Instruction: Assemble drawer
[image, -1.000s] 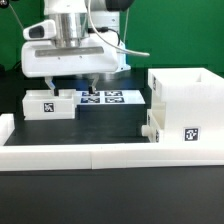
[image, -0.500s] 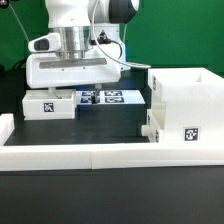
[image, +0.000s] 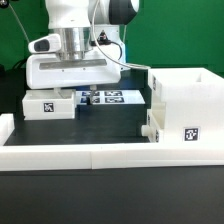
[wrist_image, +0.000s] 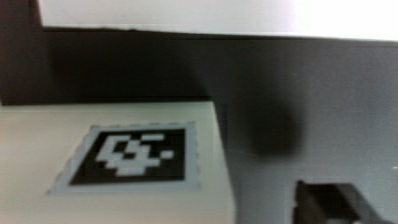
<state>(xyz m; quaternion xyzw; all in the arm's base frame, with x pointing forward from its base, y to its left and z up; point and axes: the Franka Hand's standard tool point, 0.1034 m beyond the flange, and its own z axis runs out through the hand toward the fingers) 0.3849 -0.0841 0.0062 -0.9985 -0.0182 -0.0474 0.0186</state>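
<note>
Along the bench's near edge runs a low white wall (image: 60, 152). Behind it, toward the edge at the exterior view's right, stands the drawer's tall open box (image: 190, 100), with a tag on its front. Toward the opposite edge lies a tagged tray (image: 48, 104), and the marker board (image: 115, 98) is just beside it. The gripper (image: 78, 93) hangs low over the tray's end nearest the marker board. Only one dark finger (wrist_image: 329, 200) shows clearly, but the jaws are about half open and closing.
</note>
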